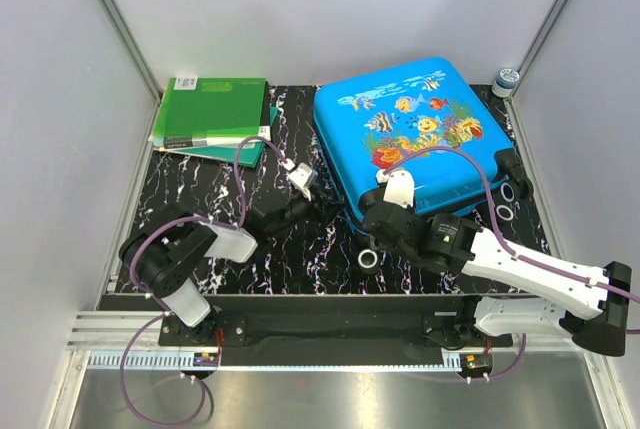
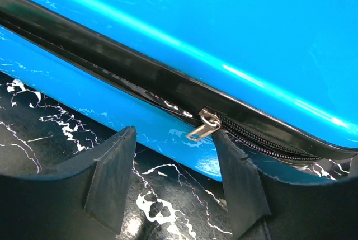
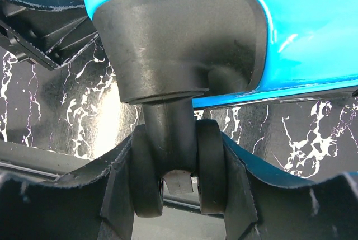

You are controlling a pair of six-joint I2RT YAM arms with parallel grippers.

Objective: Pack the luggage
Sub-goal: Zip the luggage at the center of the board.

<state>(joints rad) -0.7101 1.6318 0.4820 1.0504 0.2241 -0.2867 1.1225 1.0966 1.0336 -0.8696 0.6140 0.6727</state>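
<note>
Back right on the table [image 1: 300, 239], luggage [image 1: 410, 129] lies shut, so no clue what's inside.
My right gripper [image 3: 170, 156] is clamped on a wheel [image 3: 210, 167]; if that slips, the case could skid. My left gripper [image 2: 173, 139] is open and empty, zip pull [image 2: 202, 130] just ahead of its jaws. It's a tiny tab, easy to miss.

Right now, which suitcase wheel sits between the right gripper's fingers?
The wheel at the luggage's near-left corner; the right gripper clamps it. The wheels at the near-right corner sit untouched.
</note>
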